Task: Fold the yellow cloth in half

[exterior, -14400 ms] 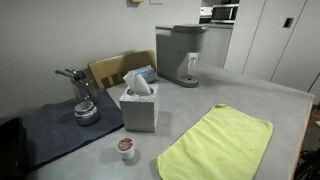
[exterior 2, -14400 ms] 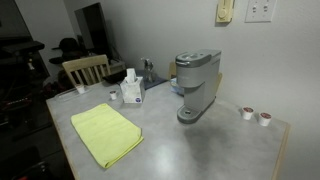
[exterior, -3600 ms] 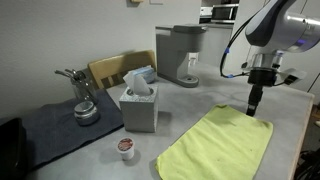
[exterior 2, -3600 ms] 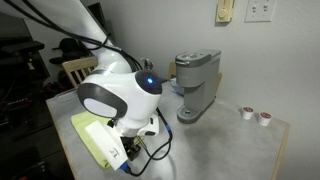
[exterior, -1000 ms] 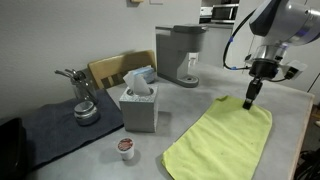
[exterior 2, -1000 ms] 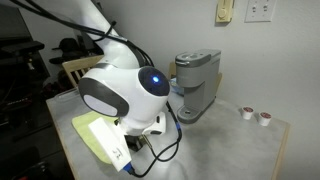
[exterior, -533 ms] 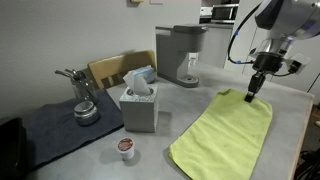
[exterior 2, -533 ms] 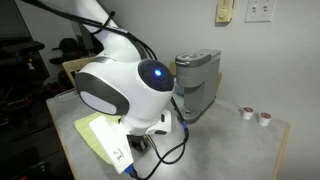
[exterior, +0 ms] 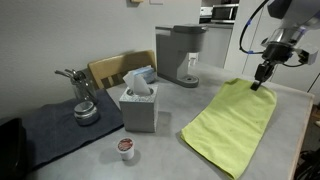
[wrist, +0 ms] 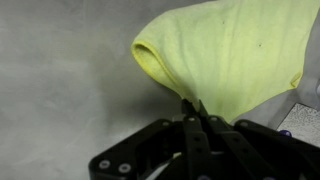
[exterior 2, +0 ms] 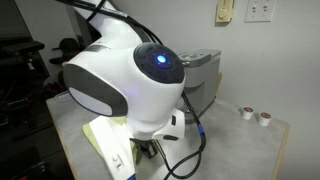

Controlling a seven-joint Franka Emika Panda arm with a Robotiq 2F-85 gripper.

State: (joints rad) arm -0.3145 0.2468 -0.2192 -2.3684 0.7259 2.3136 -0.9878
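In an exterior view the arm housing (exterior 2: 130, 75) fills about a third of the frame. Only a sliver of the yellow cloth (exterior 2: 100, 135) shows under it, and the tool can be made out there. The coffee machine (exterior 2: 208, 85) is half hidden behind the housing, with two pods (exterior 2: 247, 112) beyond it. In the wrist view the cloth is cut off at the top and right edges. The tool (wrist: 192, 106) is pinched tight on the cloth's edge, with a fold bulging left of the pinch. In an exterior view the tool (exterior: 260, 82) grips the cloth's far end, raised off the counter (exterior: 190, 100), and the arm is cut off by the frame. The cloth sits on the opposite side of the tissue box (exterior: 138, 108) from the dark mat (exterior: 55, 130), well apart from the box. Its long axis runs from the raised end down to the near counter edge, and the low end lies flat. A single pod (exterior: 126, 146) sits just in front of the tissue box, a metal pot (exterior: 82, 100) stands on the mat, and a chair back (exterior: 112, 70) is behind the box.
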